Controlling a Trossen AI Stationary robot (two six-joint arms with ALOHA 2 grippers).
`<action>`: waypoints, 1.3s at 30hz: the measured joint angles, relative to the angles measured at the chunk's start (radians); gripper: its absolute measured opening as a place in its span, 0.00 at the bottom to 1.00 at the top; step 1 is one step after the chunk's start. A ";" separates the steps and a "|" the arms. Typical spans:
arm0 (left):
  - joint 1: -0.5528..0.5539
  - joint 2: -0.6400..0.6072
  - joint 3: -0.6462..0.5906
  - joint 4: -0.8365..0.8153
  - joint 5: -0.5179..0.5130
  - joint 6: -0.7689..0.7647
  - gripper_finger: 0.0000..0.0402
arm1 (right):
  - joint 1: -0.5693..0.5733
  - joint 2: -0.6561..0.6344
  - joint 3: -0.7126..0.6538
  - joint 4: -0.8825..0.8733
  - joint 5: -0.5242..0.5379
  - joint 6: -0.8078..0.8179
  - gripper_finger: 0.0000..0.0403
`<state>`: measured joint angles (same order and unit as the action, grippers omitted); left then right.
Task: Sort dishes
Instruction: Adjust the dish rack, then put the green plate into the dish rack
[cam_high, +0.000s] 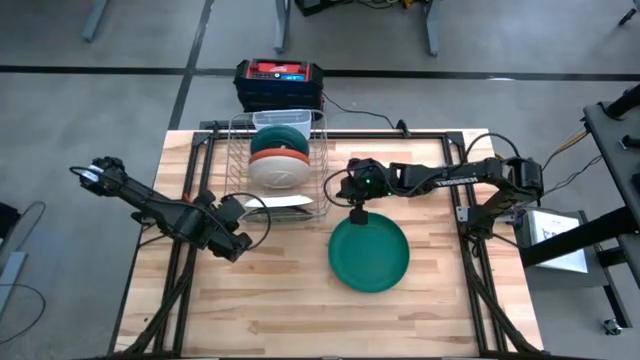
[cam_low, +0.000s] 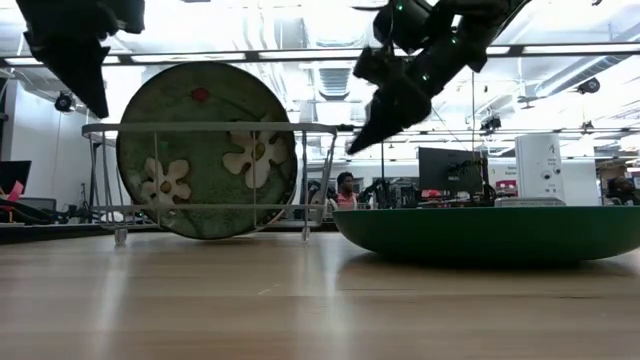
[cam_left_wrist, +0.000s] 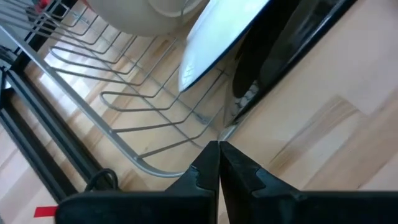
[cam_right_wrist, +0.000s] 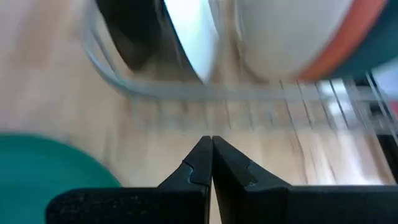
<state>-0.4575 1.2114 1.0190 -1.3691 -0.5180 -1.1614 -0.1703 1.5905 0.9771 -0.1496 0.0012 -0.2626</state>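
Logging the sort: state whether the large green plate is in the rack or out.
Out. The large round dark green plate lies flat on the wooden table, beside the silver wire rack.

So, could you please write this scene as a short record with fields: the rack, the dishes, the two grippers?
rack: silver wire rack at the table's far middle, holding several dishes upright
dishes in rack: teal, orange and white ones stacked on edge; a flowered plate nearest the low camera
dish on table: green plate flat on the wood, right of the rack
left gripper: shut, empty, at the rack's near left corner
right gripper: shut, empty, above the green plate's far edge
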 joint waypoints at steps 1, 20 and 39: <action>0.000 0.000 0.009 -0.001 0.000 0.000 0.00 | 0.000 -0.003 0.000 -0.040 0.020 0.000 0.00; -0.197 0.004 0.185 0.007 -0.378 0.316 0.00 | -0.034 -0.263 -0.123 -0.416 -0.027 0.114 0.08; -0.217 0.003 0.062 0.014 -0.601 0.372 0.00 | 0.018 -0.105 -0.133 -0.423 0.043 0.315 0.51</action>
<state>-0.6744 1.2148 1.0809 -1.3556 -1.1188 -0.7892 -0.1520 1.4855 0.8444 -0.5727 0.0443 0.0525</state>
